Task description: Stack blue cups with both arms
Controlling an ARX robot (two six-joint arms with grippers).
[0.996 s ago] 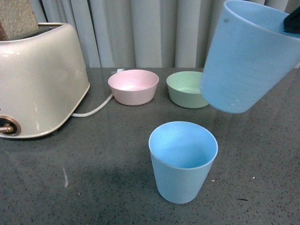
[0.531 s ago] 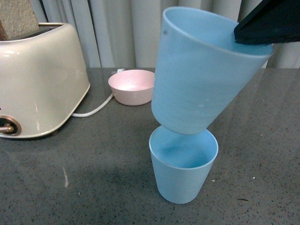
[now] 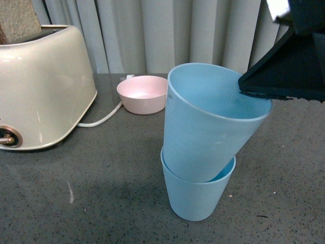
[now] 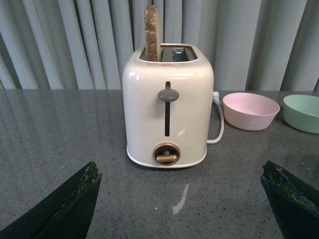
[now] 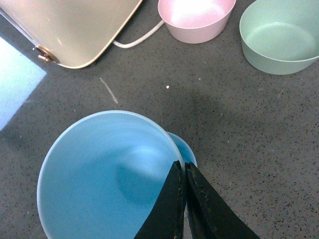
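Observation:
My right gripper (image 3: 249, 86) is shut on the rim of a light blue cup (image 3: 208, 122), held tilted with its base inside the mouth of the second blue cup (image 3: 195, 195), which stands upright on the grey table (image 3: 101, 178). In the right wrist view my right gripper (image 5: 182, 167) pinches the held cup's rim (image 5: 107, 174), and a sliver of the lower cup (image 5: 187, 152) shows behind it. My left gripper (image 4: 182, 172) is open and empty, low over the table, facing a cream toaster (image 4: 167, 107). Neither cup shows in that view.
The cream toaster (image 3: 40, 86) with bread in a slot stands at the left, its white cord (image 3: 99, 121) trailing toward a pink bowl (image 3: 143, 94). A green bowl (image 5: 279, 37) sits beside the pink bowl (image 5: 197, 17). Grey curtains hang behind the table.
My right gripper has carried the held blue cup left and down, from high at the right to over the standing cup. Its base now sits in that cup's mouth.

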